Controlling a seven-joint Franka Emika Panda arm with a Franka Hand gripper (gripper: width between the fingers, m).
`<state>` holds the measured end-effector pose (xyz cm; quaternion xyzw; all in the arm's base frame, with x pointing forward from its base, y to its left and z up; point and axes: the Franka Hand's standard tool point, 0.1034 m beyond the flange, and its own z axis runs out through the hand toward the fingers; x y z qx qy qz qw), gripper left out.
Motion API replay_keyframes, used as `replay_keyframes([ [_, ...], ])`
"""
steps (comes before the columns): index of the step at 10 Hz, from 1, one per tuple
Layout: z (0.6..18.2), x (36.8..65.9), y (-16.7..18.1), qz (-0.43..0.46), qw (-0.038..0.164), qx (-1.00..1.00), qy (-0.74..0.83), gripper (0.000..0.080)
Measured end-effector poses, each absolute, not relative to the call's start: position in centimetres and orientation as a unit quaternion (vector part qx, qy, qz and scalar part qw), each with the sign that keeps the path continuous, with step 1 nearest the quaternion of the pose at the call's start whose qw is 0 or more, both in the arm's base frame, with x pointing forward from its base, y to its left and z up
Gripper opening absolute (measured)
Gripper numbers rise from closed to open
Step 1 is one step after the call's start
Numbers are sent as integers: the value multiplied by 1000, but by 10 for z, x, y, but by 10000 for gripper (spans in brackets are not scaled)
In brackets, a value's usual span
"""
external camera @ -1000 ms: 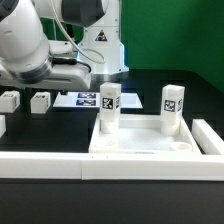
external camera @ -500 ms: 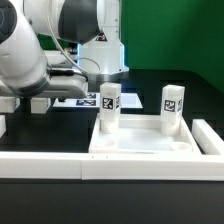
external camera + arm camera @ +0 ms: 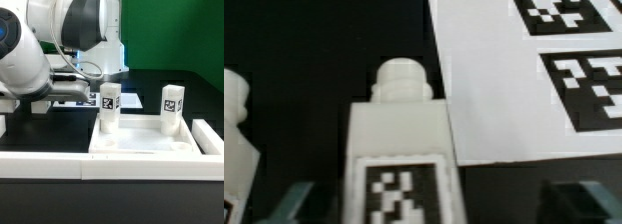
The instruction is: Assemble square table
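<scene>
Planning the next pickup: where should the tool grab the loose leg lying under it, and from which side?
Probably the square body of the leg, across its two long flat sides, behind the narrow rounded tip, coming at a slant from above. It lies flat, tag up, and the open tool has a finger on either side.

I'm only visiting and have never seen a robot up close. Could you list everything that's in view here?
square slab: one, white, front middle of the table.
upright legs: two, white, tagged, standing at the slab's far corners.
loose legs: two, white, lying under the hand.
marker board: one, white with black tags, flat beside the loose legs.
barrier wall: one, white, low, along the front.
table: one, black.
robot arm: one, white, the exterior view's left.
hand: one, dark fingers, open either side of a loose leg.
</scene>
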<state>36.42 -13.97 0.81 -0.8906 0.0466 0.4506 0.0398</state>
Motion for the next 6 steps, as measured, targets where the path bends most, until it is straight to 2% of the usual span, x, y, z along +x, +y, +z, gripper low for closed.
replay_keyframes([
  [1,8,364,-139,451,40,-891,46,285],
  [6,8,365,-138,451,39,-891,45,288],
])
